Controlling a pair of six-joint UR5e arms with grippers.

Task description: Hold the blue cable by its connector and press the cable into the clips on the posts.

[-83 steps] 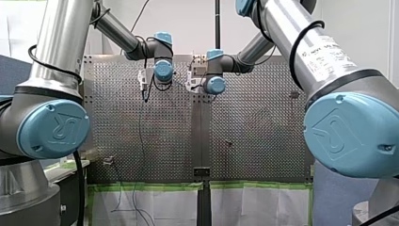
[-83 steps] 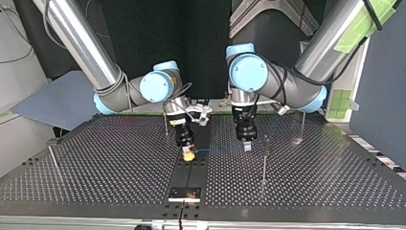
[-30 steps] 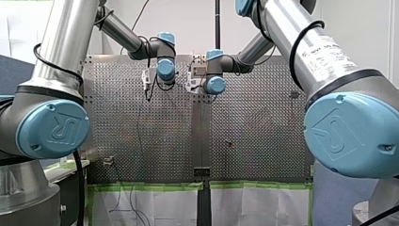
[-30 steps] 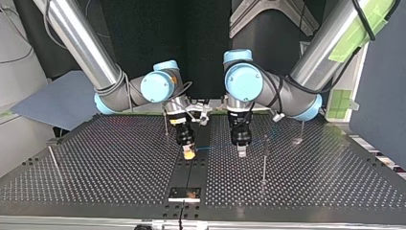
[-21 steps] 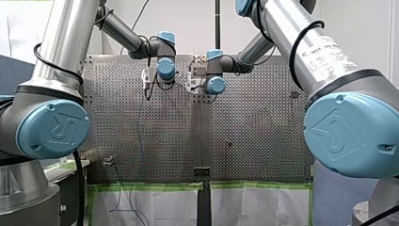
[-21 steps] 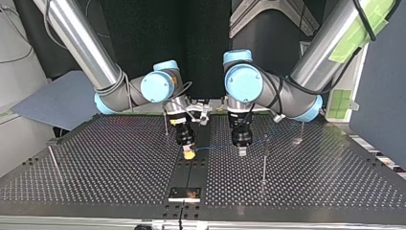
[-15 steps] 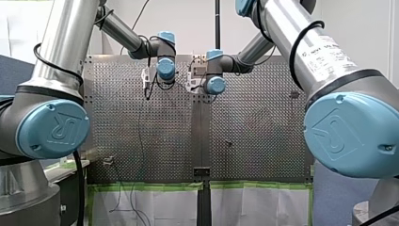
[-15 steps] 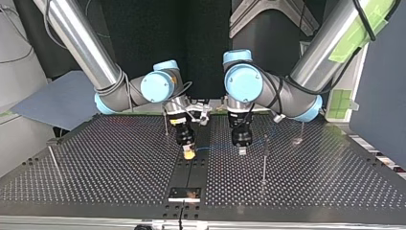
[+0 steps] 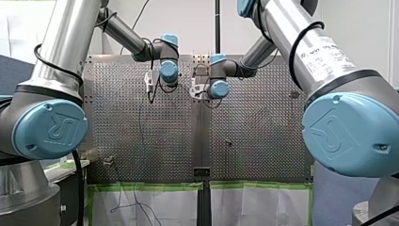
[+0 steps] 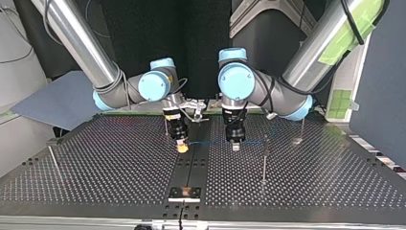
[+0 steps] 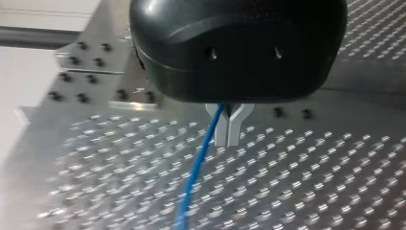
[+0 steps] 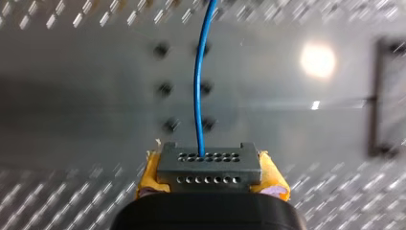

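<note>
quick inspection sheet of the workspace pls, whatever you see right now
surface: perforated table, metal, dark centre strip
job's things: blue cable leaves the connector; thin post stands apart; clips too small to tell
clutter: small dark plate near the top view's front edge
grippers: right gripper jaws shut on connector, yellow pads; left gripper jaws shut on blue cable
cables: black arm cable loops my right arm
surroundings: green tape; grey sheet

Round lamp glare on the shiny table [image 12: 72, 110], streaked perforations, dark backdrop.
</note>
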